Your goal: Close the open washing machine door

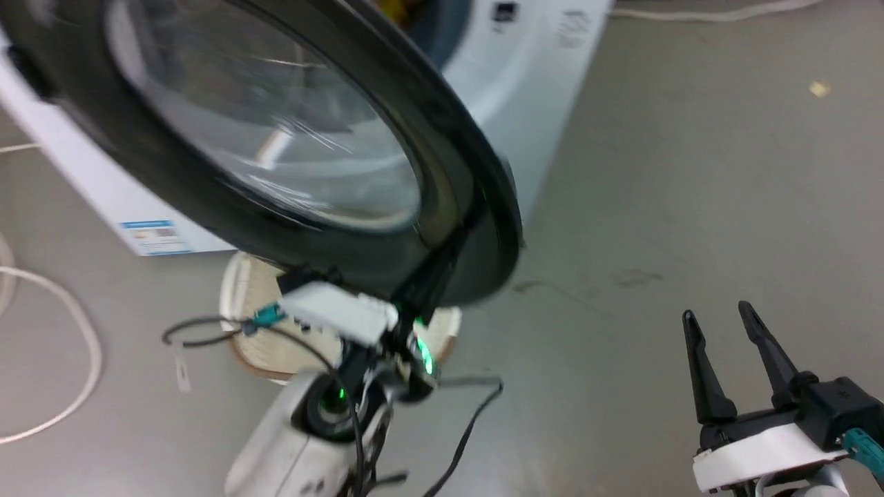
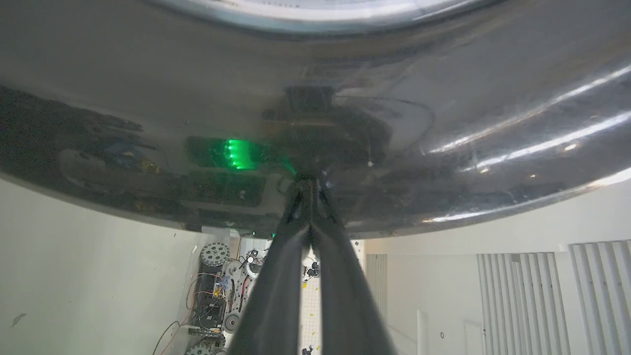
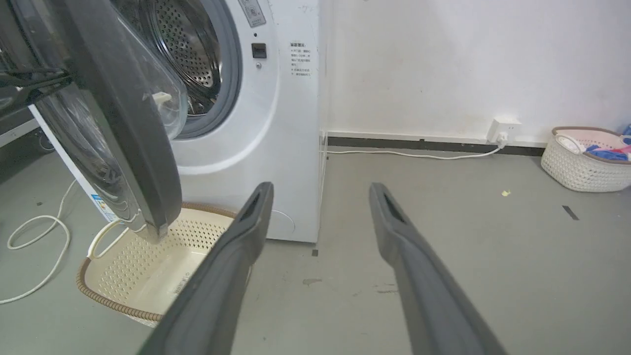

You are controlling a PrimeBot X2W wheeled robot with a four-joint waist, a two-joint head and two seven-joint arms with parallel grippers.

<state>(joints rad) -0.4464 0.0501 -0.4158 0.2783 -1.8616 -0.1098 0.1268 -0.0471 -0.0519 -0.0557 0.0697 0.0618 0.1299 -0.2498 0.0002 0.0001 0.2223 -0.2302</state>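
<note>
Recorder: Claw status, left arm?

Observer: Left claw [image 2: 309, 181] pinched fully together, nothing between the fingers [image 2: 276, 296]. The tips rest on the glossy black rim of the washing machine door [image 2: 148, 98] and meet their own reflection there. A green light from the wrist mirrors in the same rim. In the head view the contact is on the right-hand part of the door's rim.

Recorder: Right arm?

Observer: Right claw [image 1: 718, 314] spread wide and empty. It hangs over the grey floor [image 1: 656, 172], to the right of the door and well apart from it.

Recorder: Door position?

Observer: Open, swung out from the front of the white washer [image 3: 276, 123]. The clear glass bowl bulges toward the drum. The right wrist view shows a wide gap between the door and the grey rubber ring [image 3: 232, 74], with the perforated steel drum [image 3: 192, 44] in sight past the door's edge.

Recorder: Surroundings, taken from the door?

Observer: Directly beneath the door, a cream perforated basket [image 3: 148, 266] with a brown woven rim, on the floor against the washer's base. Left of the door, a loop of white cable [image 3: 49, 231] on the floor. Far right of the door, by the wall, a second white basket [image 3: 581, 167] with coloured cloth inside, near a wall socket [image 3: 503, 128].
</note>
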